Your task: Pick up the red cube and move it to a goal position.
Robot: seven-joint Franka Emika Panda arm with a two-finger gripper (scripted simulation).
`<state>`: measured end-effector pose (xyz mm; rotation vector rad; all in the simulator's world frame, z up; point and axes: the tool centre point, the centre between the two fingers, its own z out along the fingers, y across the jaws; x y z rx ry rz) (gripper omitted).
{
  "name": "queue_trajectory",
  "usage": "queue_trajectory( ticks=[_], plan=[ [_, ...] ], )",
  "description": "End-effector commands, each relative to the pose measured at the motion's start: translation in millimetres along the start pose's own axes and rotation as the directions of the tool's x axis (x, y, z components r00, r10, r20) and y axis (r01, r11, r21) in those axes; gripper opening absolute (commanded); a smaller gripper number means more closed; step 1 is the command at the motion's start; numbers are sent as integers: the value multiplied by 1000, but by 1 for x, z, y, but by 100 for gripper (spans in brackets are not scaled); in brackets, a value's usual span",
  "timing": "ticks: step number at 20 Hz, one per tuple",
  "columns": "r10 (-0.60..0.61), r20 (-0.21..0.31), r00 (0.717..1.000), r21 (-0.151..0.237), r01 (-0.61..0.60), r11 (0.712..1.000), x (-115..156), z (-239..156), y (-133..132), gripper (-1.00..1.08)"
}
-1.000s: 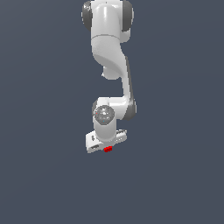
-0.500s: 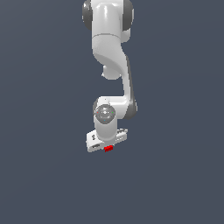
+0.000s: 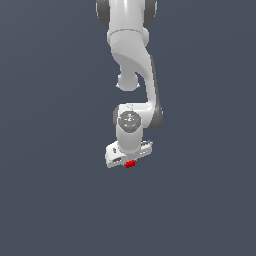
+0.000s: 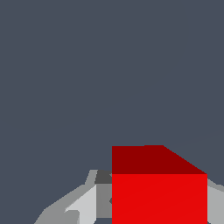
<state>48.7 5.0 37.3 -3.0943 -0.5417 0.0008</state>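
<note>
Exterior view: red cube (image 3: pixel 130 164) mostly hidden under the end effector (image 3: pixel 129 159); fingers too small to make out. Arm base cut off by the frame edge. Wrist view: cube (image 4: pixel 159 192) and one finger (image 4: pixel 87 202) cropped.

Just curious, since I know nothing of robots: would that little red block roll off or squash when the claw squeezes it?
Probably neither. The red cube shows flat faces and sharp edges, so it should sit rather than roll. It looks rigid, undented. Being far smaller than the gripper, it is likely light, though its plain smooth faces might slip.
</note>
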Motion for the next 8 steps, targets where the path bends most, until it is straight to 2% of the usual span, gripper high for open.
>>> queue_trajectory(
  ticks=[1, 8],
  plan=[
    [0, 0, 1000, 0, 0, 1000, -2, -4, -8, -100],
    [0, 0, 1000, 0, 0, 1000, -3, -8, -15, -100]
  ],
)
